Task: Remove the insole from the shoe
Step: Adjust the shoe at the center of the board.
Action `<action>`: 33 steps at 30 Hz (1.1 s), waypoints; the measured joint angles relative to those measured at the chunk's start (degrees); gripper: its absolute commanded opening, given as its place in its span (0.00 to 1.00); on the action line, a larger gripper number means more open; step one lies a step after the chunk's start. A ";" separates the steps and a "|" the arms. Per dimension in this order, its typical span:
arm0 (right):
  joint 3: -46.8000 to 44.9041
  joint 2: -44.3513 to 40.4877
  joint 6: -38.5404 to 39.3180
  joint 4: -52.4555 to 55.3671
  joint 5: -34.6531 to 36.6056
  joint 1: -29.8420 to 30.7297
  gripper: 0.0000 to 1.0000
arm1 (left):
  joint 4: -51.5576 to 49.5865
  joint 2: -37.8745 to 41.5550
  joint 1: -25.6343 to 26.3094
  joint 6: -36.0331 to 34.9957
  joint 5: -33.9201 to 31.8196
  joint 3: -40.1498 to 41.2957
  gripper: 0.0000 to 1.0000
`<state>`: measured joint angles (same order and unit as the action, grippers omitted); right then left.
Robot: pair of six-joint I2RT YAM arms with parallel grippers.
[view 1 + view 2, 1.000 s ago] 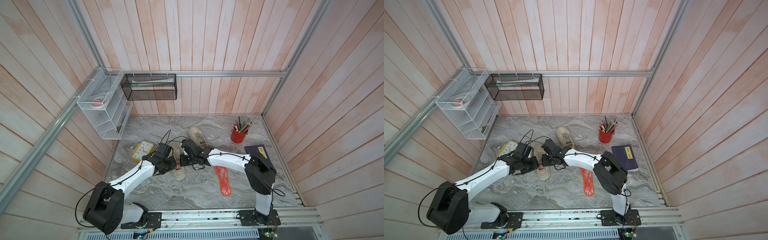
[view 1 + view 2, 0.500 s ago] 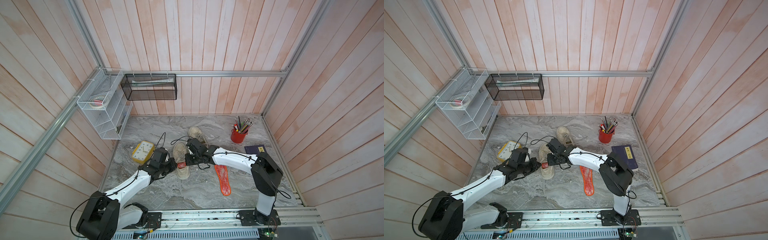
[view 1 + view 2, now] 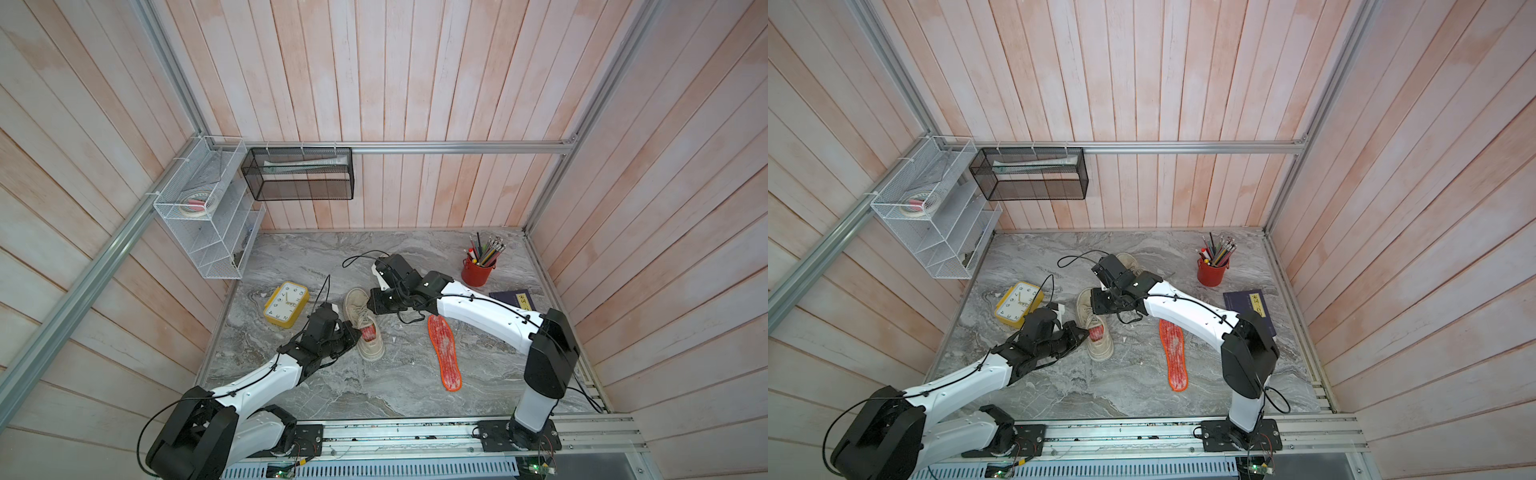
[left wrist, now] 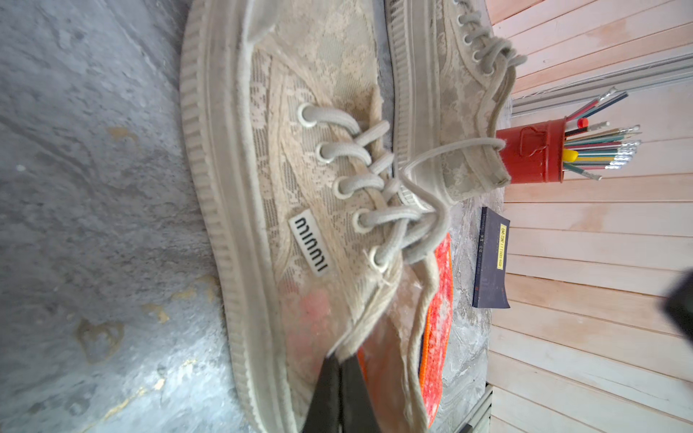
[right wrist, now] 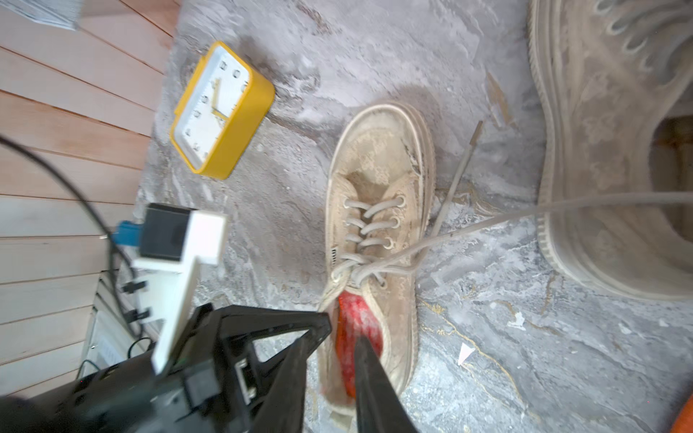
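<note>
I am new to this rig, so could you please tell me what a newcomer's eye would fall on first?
The orange-red insole lying loose on the marble table near the right arm stands out most. Beside it, mid-table, a beige shoe shows a second red insole inside, the left gripper shut on its collar. A yellow clock lies at the shoe's other side.

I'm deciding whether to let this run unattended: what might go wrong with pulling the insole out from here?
The left hand is shut at the collar of the shoe; it may pinch fabric, not the red insole, and drag the shoe along. The right hand is open, so only the left hand holds the shoe. A lace stretches toward the second shoe and could snag.
</note>
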<state>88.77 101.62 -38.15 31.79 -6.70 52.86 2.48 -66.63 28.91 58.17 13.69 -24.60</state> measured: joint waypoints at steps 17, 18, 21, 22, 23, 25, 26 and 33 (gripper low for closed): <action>4.09 13.94 -2.08 9.77 -2.21 1.86 0.15 | 0.52 -0.02 0.04 0.35 -0.26 0.13 0.00; 4.44 14.23 -2.01 10.43 -2.19 1.86 0.18 | 0.55 -0.02 0.04 0.42 -0.26 0.13 0.00; 6.21 15.30 -1.51 12.13 -2.21 1.92 0.28 | 0.57 -0.02 0.04 0.66 -0.31 0.15 0.00; 7.08 15.89 -1.33 12.72 -2.19 2.01 0.31 | 0.61 -0.02 0.04 0.83 -0.42 0.15 0.00; 7.98 16.68 -1.11 13.20 -2.10 2.14 0.34 | 0.90 -0.02 0.04 1.07 -0.50 0.20 0.00; 9.60 18.47 -0.76 13.81 -1.88 2.40 0.39 | 1.42 -0.02 0.04 1.46 -0.66 0.37 0.00; 10.16 19.30 -0.68 14.12 -1.77 2.58 0.40 | 1.46 -0.02 0.04 1.55 -0.66 0.44 0.00; 15.30 25.00 0.81 17.77 -1.03 3.48 0.34 | 1.90 0.00 0.04 2.49 -0.85 1.16 0.00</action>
<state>104.07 126.63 -37.34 49.56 -7.73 56.34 4.38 -66.63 28.95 60.66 12.84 -23.44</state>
